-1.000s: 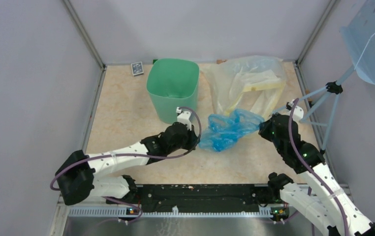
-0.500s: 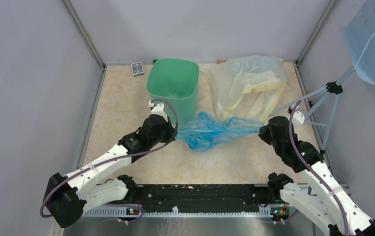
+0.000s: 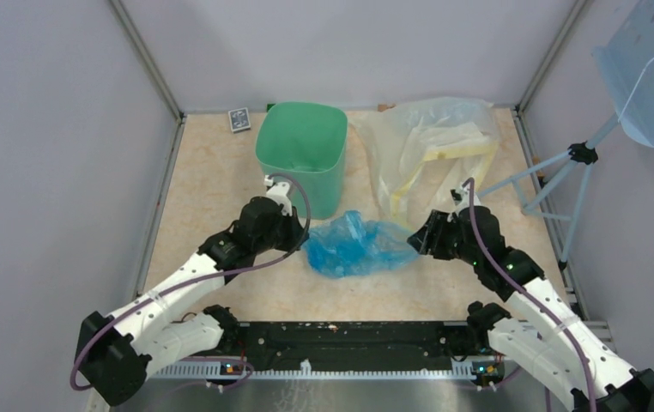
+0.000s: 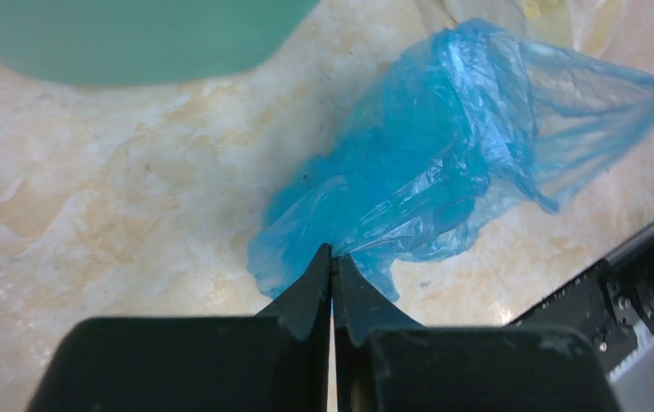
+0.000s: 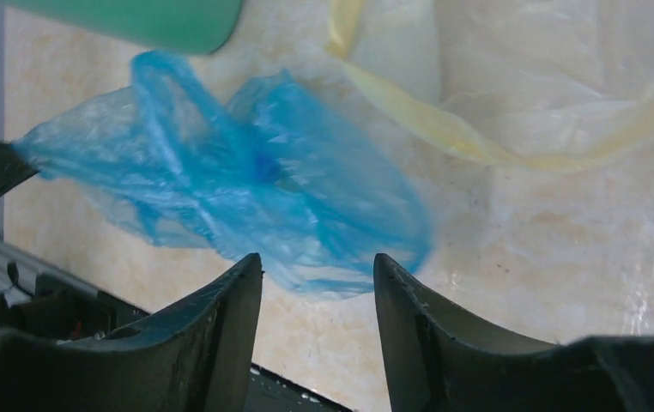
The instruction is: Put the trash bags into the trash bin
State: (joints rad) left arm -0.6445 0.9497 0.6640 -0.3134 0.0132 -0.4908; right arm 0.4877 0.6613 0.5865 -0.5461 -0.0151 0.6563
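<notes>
Two grippers flank one blue trash bag, which hangs crumpled from the left gripper. It hangs just in front of the mint-green bin, outside it, with no part over the rim.

Bin: upright, mouth facing up.

Left gripper: at the bag's left end. The wrist view shows the fingers pressed together with a thin fold of blue film pinched at the tips (a small bite, only the edge). The rest of the bag fans out from that pinch, then narrows toward its far end.

Right gripper: at the bag's right end. The fingers are spread apart with nothing clamped. The bag's near edge lies just beyond the gap between the tips. Cannot tell whether the film touches either finger.

Clear yellow-banded bag: right of the bin and behind the blue bag. One yellow strip runs close to the blue film in the right wrist view.

Small dark box: against the far wall, left of the bin.
</notes>
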